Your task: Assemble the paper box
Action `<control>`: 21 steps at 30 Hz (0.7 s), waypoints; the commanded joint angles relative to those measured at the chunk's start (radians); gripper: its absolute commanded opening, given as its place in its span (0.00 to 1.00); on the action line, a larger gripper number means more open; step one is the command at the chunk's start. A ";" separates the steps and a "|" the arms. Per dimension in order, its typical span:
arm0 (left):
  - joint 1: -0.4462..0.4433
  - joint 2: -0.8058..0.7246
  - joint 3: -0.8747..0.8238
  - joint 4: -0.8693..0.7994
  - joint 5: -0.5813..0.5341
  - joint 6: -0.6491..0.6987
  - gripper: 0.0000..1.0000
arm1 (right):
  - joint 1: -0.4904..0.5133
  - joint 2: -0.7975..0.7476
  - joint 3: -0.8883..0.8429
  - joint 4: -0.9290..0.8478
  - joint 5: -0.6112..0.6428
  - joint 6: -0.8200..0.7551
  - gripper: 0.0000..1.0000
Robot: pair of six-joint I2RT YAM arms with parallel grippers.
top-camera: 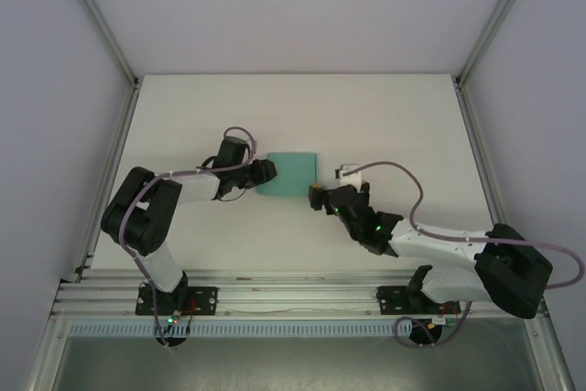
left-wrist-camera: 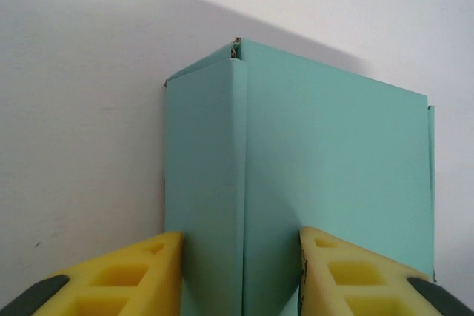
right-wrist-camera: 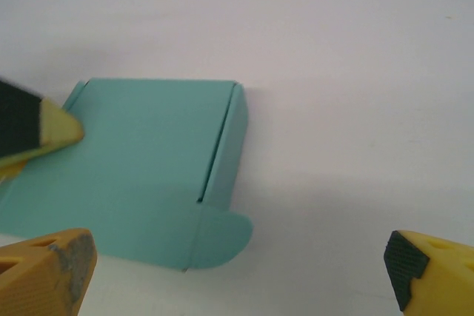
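The paper box (top-camera: 291,171) is a small flat teal-green box lying closed on the white table, a little left of centre. My left gripper (top-camera: 265,172) is at its left edge. In the left wrist view the box's side wall and top (left-wrist-camera: 333,168) fill the gap of the left gripper (left-wrist-camera: 241,271), with both yellow pads against the card. One of its fingertips (right-wrist-camera: 44,127) rests on the box top (right-wrist-camera: 141,160). A rounded tab (right-wrist-camera: 222,238) sticks out flat at the box's near right corner. My right gripper (top-camera: 318,197) (right-wrist-camera: 237,275) stands wide open just short of that corner, holding nothing.
The white table (top-camera: 366,116) stretches bare behind and to the right of the box. Slanted metal frame posts (top-camera: 101,16) (top-camera: 494,16) rise at the back corners. A metal rail (top-camera: 293,295) with the arm bases runs along the near edge.
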 commanded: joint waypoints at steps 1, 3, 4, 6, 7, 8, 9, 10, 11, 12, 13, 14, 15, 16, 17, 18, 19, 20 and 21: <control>0.023 0.062 -0.070 0.025 0.071 -0.024 0.38 | -0.096 -0.003 0.059 -0.108 -0.151 0.111 1.00; 0.043 0.071 -0.091 0.067 0.102 -0.042 0.35 | -0.158 0.018 0.082 -0.116 -0.264 0.133 1.00; 0.052 0.075 -0.100 0.086 0.118 -0.045 0.35 | -0.187 0.032 0.097 -0.120 -0.310 0.153 1.00; 0.075 0.085 -0.117 0.126 0.153 -0.060 0.29 | -0.245 0.075 0.126 -0.118 -0.399 0.183 1.00; 0.083 0.089 -0.126 0.147 0.173 -0.064 0.29 | -0.270 0.103 0.143 -0.117 -0.450 0.194 1.00; 0.092 0.094 -0.136 0.170 0.192 -0.070 0.27 | -0.289 0.129 0.157 -0.108 -0.507 0.191 1.00; 0.099 0.098 -0.146 0.193 0.209 -0.076 0.25 | -0.303 0.157 0.173 -0.101 -0.556 0.195 1.00; 0.107 0.101 -0.154 0.211 0.221 -0.081 0.24 | -0.315 0.187 0.193 -0.097 -0.598 0.199 1.00; 0.115 0.106 -0.161 0.225 0.230 -0.085 0.24 | -0.323 0.216 0.210 -0.091 -0.630 0.197 1.00; 0.120 0.109 -0.166 0.234 0.234 -0.089 0.24 | -0.328 0.242 0.227 -0.088 -0.650 0.198 1.00; 0.127 0.112 -0.172 0.244 0.241 -0.092 0.24 | -0.332 0.271 0.247 -0.091 -0.666 0.198 1.00; 0.131 0.115 -0.177 0.253 0.246 -0.094 0.24 | -0.339 0.295 0.261 -0.086 -0.679 0.199 1.00; 0.134 0.114 -0.180 0.258 0.247 -0.096 0.24 | -0.347 0.320 0.274 -0.083 -0.692 0.206 1.00; 0.137 0.114 -0.184 0.262 0.249 -0.091 0.24 | -0.357 0.349 0.290 -0.074 -0.718 0.215 1.00; 0.139 0.114 -0.186 0.258 0.250 -0.087 0.24 | -0.368 0.374 0.299 -0.055 -0.753 0.222 1.00; 0.140 0.114 -0.185 0.257 0.250 -0.084 0.23 | -0.376 0.399 0.307 -0.036 -0.787 0.235 1.00; 0.142 0.117 -0.185 0.256 0.252 -0.076 0.23 | -0.384 0.425 0.317 -0.007 -0.833 0.248 0.99; 0.142 0.119 -0.184 0.250 0.253 -0.073 0.24 | -0.387 0.449 0.326 0.019 -0.873 0.254 0.99; 0.144 0.120 -0.182 0.252 0.256 -0.069 0.24 | -0.390 0.471 0.336 0.034 -0.899 0.264 0.98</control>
